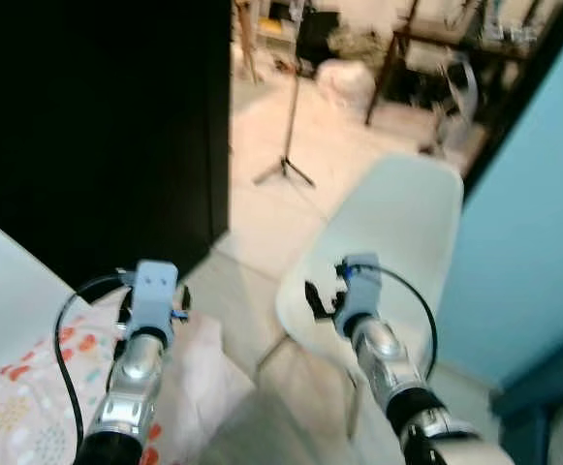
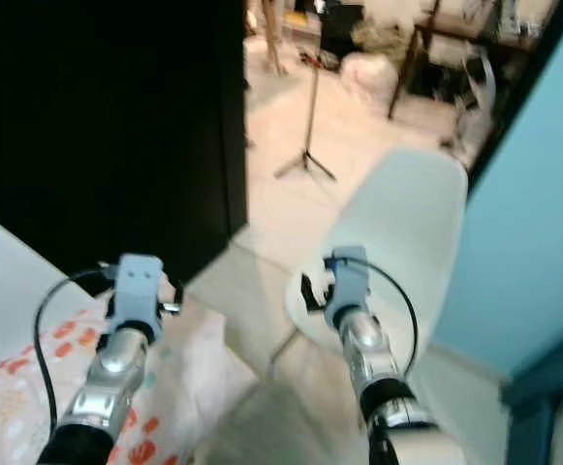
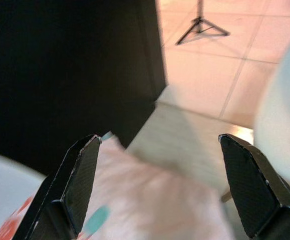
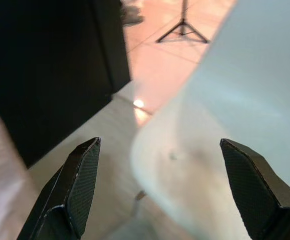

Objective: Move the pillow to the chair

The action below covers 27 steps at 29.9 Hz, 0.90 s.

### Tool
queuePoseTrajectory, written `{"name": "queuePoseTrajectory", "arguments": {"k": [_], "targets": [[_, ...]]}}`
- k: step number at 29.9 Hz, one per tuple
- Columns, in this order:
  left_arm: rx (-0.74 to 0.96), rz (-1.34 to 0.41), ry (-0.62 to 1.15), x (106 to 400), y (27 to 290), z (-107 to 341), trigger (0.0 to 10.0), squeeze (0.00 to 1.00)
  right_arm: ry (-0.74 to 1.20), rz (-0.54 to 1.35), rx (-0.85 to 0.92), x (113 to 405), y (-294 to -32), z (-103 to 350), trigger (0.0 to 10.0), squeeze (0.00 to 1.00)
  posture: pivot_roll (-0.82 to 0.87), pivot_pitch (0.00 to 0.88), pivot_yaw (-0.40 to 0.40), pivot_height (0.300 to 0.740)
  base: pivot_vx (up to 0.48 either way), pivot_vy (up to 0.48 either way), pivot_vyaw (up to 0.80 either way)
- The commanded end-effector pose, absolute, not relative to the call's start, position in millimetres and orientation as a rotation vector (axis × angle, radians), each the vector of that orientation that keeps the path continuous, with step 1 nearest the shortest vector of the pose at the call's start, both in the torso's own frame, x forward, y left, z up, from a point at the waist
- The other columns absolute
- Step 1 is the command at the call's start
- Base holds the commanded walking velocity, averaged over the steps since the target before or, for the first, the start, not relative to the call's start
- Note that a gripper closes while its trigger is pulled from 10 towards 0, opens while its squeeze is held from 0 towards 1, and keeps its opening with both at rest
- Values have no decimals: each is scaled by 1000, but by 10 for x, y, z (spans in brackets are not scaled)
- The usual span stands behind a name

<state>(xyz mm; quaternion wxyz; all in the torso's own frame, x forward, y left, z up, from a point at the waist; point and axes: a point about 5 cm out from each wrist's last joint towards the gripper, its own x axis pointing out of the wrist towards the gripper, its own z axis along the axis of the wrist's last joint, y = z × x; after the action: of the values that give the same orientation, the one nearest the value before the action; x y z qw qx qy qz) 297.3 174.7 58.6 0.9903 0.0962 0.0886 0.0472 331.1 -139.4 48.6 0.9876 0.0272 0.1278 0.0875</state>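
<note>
Jaws of 2 grippers spread wide (both empty): left gripper (image 3: 157, 187) over pillow (image 3: 149, 200), right gripper (image 4: 157, 187) over chair (image 4: 224, 125).

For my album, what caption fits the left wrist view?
Open left gripper poised over the patterned pillow, white chair alongside.

Both silver arms are sporting pale blue wrist blocks, looping black cables, and long black textured fingers (image 3: 80, 185).
</note>
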Motion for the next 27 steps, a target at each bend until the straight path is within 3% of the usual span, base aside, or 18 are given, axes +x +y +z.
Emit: {"name": "queuePoseTrajectory", "arguments": {"k": [1,27], "targets": [[191,82,182,2979,1713,569,10000,0,270,176,41,3297,-1414,462,10000,0,-1,0,-70,740,0,0,-800],[190,72,183,3013,1682,555,10000,0,281,145,37,3282,-1467,434,10000,0,-11,0,-60,740,0,0,-800]]}}
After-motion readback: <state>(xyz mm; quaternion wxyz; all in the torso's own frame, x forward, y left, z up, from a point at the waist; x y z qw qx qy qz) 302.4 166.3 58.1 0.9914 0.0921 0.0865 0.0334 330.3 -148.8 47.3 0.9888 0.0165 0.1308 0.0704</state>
